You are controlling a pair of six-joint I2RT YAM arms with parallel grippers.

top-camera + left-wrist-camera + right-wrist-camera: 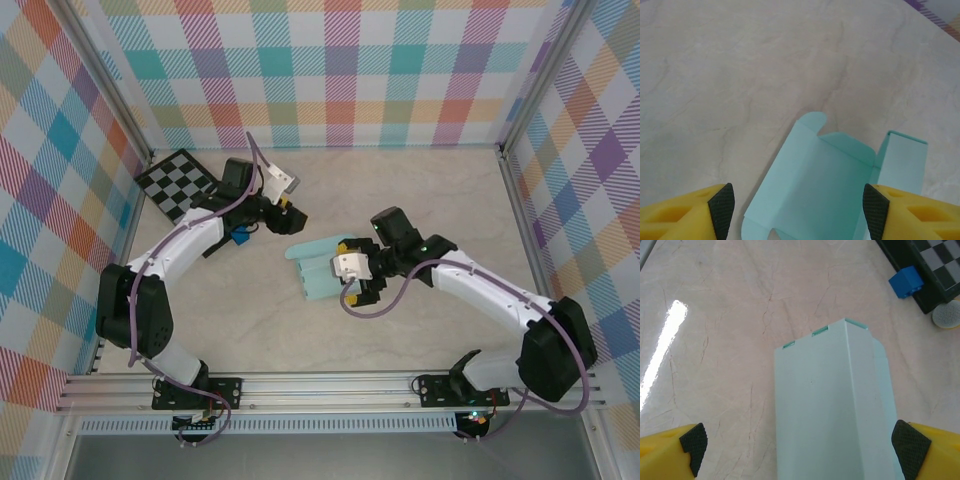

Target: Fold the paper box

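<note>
Far left, by the wall: a checkerboard (180, 183). Next, a little blue cube (240, 237) and the left gripper (292, 218), wide open, holding nothing. In the middle of the table (420, 180): the paper box (315, 265), partly folded. At its right end, the right gripper (340, 270), wide open, not squeezing.

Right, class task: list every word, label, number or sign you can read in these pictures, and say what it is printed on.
None can be read. The paper box is plain mint card, the checkerboard carries only squares, the blue block shows no print, and the plaid walls and marble-look table show pattern only.
</note>
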